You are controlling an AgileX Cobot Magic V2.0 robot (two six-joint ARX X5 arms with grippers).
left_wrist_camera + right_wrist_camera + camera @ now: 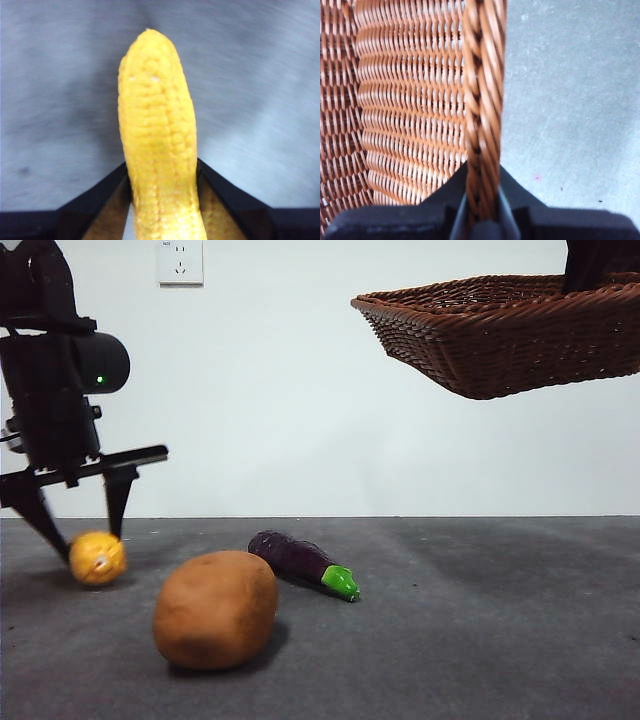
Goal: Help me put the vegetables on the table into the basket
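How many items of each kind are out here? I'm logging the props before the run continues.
Corn cob: 1, between the left gripper jaws
Potato: 1, on the table
Eggplant: 1, on the table
Basket: 1, held up by its rim in the right gripper
Total: 4

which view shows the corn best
The left wrist view: the corn fills it, kernels clear, between the left pincer jaws. The front view shows only its small round end. The right wrist view lacks it.
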